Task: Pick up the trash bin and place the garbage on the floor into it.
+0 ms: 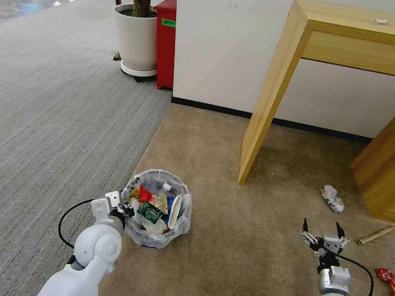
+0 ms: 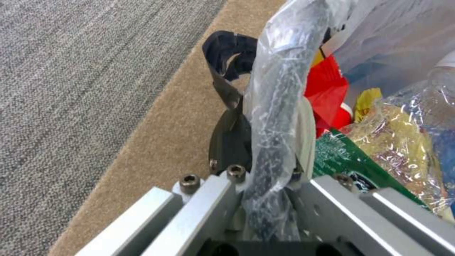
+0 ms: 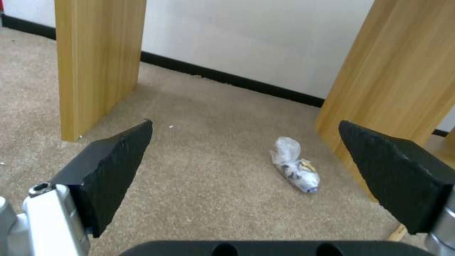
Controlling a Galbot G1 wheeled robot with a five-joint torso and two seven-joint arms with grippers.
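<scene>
Left gripper [image 2: 265,142] pinches the trash bin [image 1: 157,211] by its rim; the thin liner may slip. Right gripper [image 1: 323,234] gapes, packet [image 1: 332,198] at twelve o'clock.

**Bin's pretty full, a few bits left on the carpet**

The small round trash bin [image 1: 157,209] lined with crinkled clear plastic sits on the beige short-pile carpet [image 1: 239,271], right by the edge of the grey striped carpet [image 1: 49,122]. It's stuffed with wrappers, a cup and a bottle. The left gripper [image 1: 126,210] is at its rim. The right gripper [image 1: 324,232] hovers over the carpet, fingers spread wide. Beyond it and to its right lie a crumpled white packet [image 1: 332,198], a wooden stick [image 1: 377,235] and a red wrapper [image 1: 393,284], near the light wooden cabinet.
</scene>
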